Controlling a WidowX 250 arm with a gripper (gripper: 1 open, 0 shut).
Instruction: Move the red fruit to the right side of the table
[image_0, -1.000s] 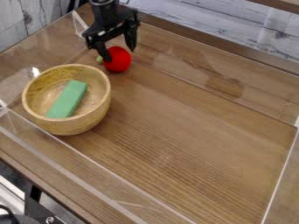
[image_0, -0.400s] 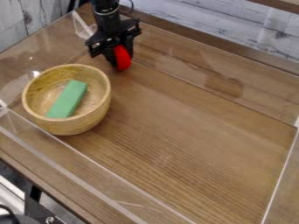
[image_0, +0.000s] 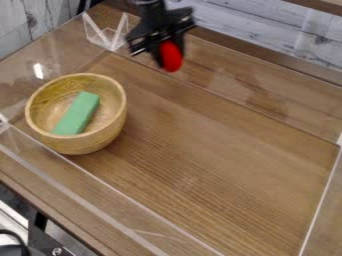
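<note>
Rightward now, the glossy red fruit (image_0: 170, 57) hangs grasped in dark fingers (image_0: 166, 50) above wood-grain.

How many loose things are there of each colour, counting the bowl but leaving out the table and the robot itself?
Red: 1, the fruit at the gripper
Green: 1, the block inside the bowl
Tan wood: 1, the bowl
Total: 3
</note>
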